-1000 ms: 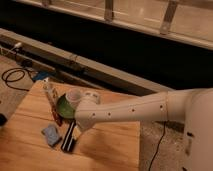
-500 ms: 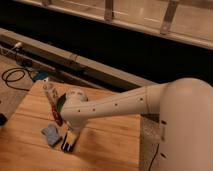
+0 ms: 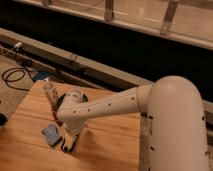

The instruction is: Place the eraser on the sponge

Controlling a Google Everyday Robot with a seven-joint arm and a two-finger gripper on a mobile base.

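The eraser (image 3: 68, 144), a long black block with a pale stripe, lies on the wooden table near its front, partly hidden by my gripper. Just left of it, and apart from it, lies the blue-grey sponge (image 3: 51, 134), flat on the wood. My gripper (image 3: 69, 134) hangs at the end of the white arm, pointing down right over the eraser's far end. It stands open, and the eraser rests on the table.
A red-and-white stick-like tool (image 3: 50, 95) stands behind the gripper, beside a green bowl (image 3: 62, 102) mostly hidden by the arm. The wooden table (image 3: 110, 145) ends at the left, where black cables (image 3: 12, 77) lie on the floor. A dark rail runs behind.
The arm has swung left and down, carrying the gripper from just right of the eraser to just above it. Its big white elbow now fills the right side. Eraser and sponge have not moved.
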